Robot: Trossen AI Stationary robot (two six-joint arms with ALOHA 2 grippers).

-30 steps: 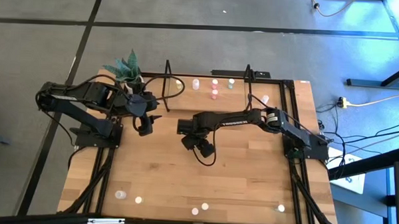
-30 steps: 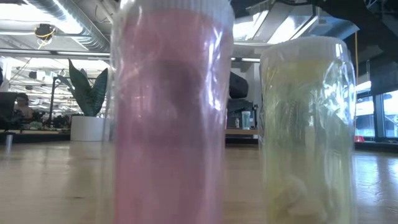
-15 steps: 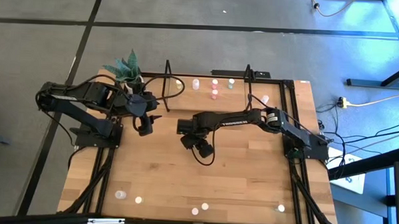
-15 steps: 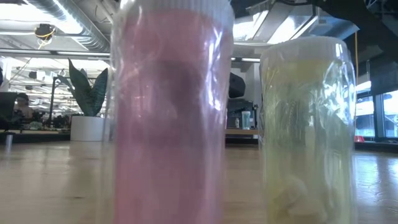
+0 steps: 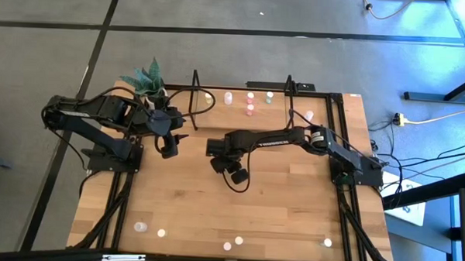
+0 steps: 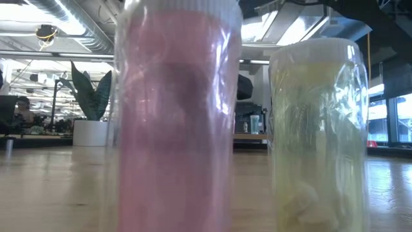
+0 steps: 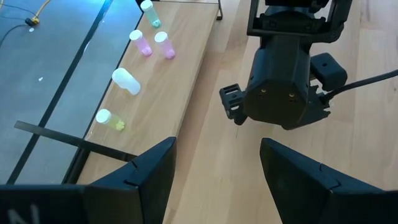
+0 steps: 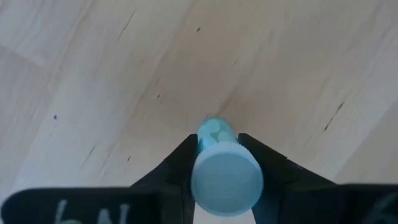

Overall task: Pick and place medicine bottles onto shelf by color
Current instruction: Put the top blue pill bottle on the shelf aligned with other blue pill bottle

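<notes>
My right gripper (image 5: 235, 175) hangs over the middle of the table, shut on a greenish medicine bottle (image 8: 224, 168) with a pale blue cap. My left gripper (image 5: 168, 148) waits open near the shelf's left end, and in its own view its fingers (image 7: 155, 180) hold nothing. The shelf (image 5: 241, 104) stands at the table's far edge. On its wooden board (image 7: 174, 68) are several bottles: green (image 7: 149, 12), pink (image 7: 140, 42), white (image 7: 124, 81) and yellowish (image 7: 111, 119). More bottles (image 5: 161, 233) stand along the near edge. My right gripper pinches the greenish bottle at its capped top end (image 8: 225, 177) between the two fingers (image 8: 180, 171), one on each side. The fingers come from above, pointing steeply down. The bottle stands about upright, cap toward the wrist. I cannot tell whether its lower end (image 8: 214, 127) touches the table.
A pink bottle (image 6: 177, 116) and a yellowish one (image 6: 318, 129) stand close before the low camera at the near edge. A potted plant (image 5: 146, 81) sits at the far left corner. Bare wood (image 5: 214, 211) lies between the grippers and the near row.
</notes>
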